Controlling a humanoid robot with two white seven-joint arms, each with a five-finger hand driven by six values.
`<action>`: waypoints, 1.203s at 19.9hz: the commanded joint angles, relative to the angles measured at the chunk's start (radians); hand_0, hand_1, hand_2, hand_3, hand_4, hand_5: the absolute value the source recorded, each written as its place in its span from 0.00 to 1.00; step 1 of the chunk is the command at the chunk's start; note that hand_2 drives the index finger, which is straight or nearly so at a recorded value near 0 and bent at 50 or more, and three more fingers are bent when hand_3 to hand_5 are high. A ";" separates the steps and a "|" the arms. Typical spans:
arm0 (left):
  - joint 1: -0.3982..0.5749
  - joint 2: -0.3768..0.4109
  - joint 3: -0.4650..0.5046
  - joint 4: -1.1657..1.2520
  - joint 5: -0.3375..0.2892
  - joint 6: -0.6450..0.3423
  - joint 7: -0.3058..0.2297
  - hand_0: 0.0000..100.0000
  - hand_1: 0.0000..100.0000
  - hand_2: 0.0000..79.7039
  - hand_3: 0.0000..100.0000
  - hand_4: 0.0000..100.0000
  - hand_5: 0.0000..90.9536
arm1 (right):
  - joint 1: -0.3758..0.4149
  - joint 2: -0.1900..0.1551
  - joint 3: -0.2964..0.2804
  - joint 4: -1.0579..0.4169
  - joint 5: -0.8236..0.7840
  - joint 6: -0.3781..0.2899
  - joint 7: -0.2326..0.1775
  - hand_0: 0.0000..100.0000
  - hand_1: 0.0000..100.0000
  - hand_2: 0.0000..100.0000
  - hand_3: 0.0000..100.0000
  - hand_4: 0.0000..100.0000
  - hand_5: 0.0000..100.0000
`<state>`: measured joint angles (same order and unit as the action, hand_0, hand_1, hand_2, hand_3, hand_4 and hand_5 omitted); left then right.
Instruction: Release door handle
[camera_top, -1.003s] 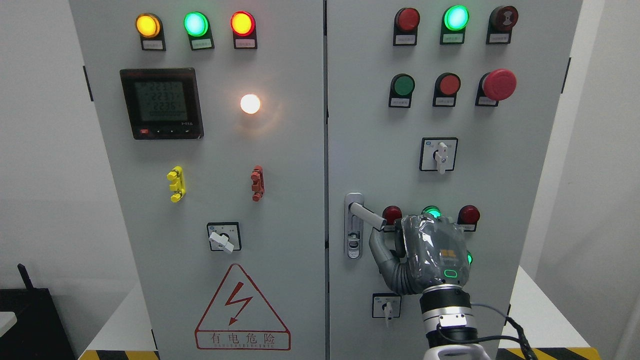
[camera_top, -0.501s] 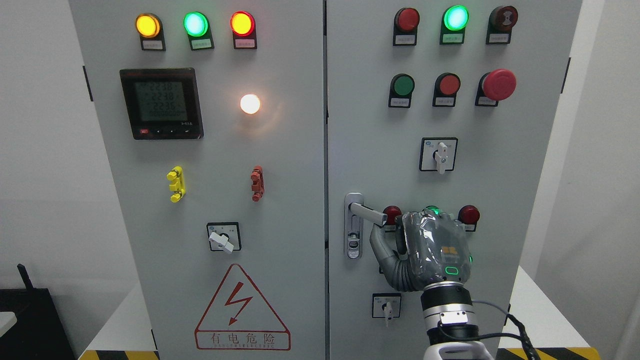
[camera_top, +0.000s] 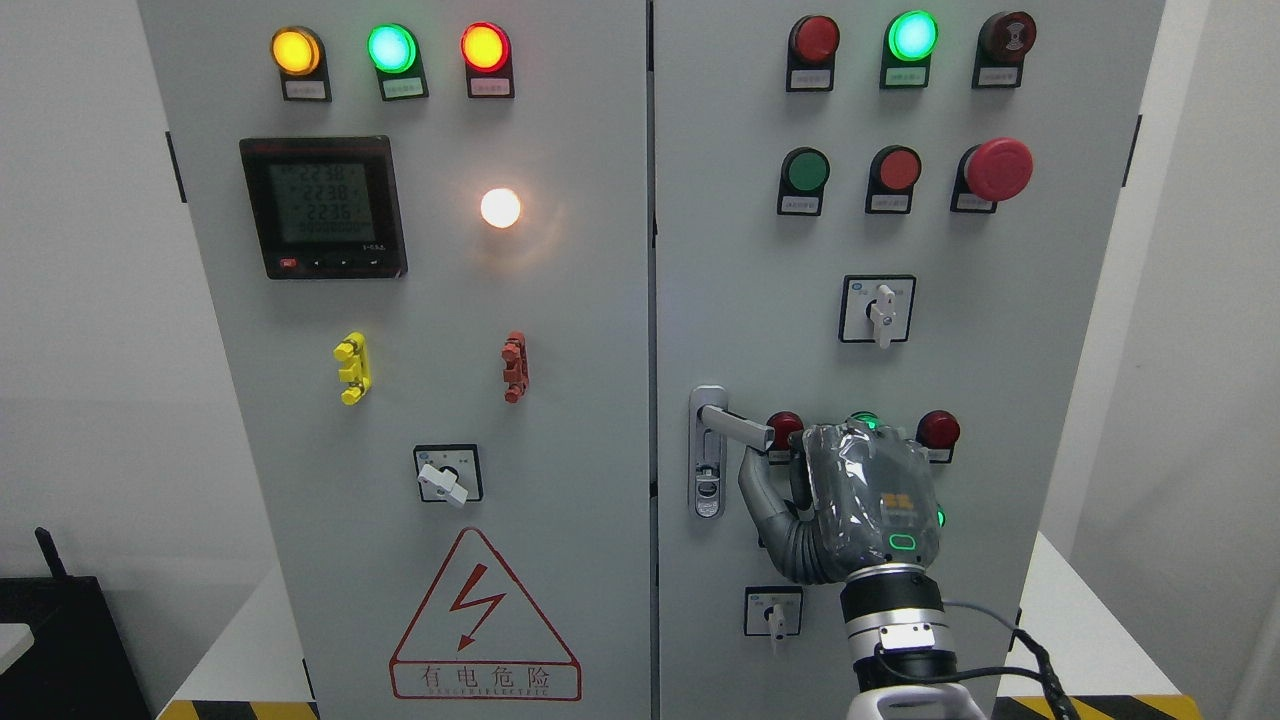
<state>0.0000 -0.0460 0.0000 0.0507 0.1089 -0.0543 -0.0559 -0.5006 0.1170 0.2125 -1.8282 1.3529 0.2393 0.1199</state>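
Note:
The silver door handle (camera_top: 735, 424) sits on the left edge of the cabinet's right door (camera_top: 760, 300). Its lever points right and slightly down from its lock plate (camera_top: 707, 470). My right hand (camera_top: 775, 450) comes up from the bottom right, its back towards the camera. Its thumb (camera_top: 757, 490) is spread out and reaches up to just under the lever's free end. The lever's tip shows bare beside the hand, with nothing wrapped around it. The other fingers are mostly hidden behind the back of the hand. The left arm does not show.
Around the hand on the right door are red and green lamps (camera_top: 938, 428), a selector switch (camera_top: 772, 612) below and a rotary switch (camera_top: 878, 309) above. The left door (camera_top: 580, 400) carries a meter, lamps and a warning triangle (camera_top: 484, 618). White table corners flank the cabinet.
The lever still slants slightly down. My right hand has barely moved, with the thumb staying under the lever's tip.

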 joint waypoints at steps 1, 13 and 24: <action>-0.026 0.000 0.017 0.000 0.000 0.001 0.001 0.12 0.39 0.00 0.00 0.00 0.00 | 0.034 -0.014 0.007 -0.032 0.002 -0.020 -0.003 0.64 0.23 1.00 1.00 0.94 0.98; -0.026 0.000 0.017 0.000 0.000 0.001 0.001 0.12 0.39 0.00 0.00 0.00 0.00 | 0.255 -0.109 -0.097 -0.154 0.002 -0.161 -0.271 0.67 0.25 0.71 0.91 0.78 0.79; -0.026 0.000 0.017 0.000 0.000 0.001 0.001 0.12 0.39 0.00 0.00 0.00 0.00 | 0.272 -0.146 -0.243 -0.155 -0.089 -0.290 -0.315 0.59 0.13 0.10 0.17 0.10 0.04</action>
<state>0.0000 -0.0460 0.0000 0.0506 0.1089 -0.0543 -0.0559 -0.2423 0.0229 0.0796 -1.9522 1.2995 -0.0448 -0.1930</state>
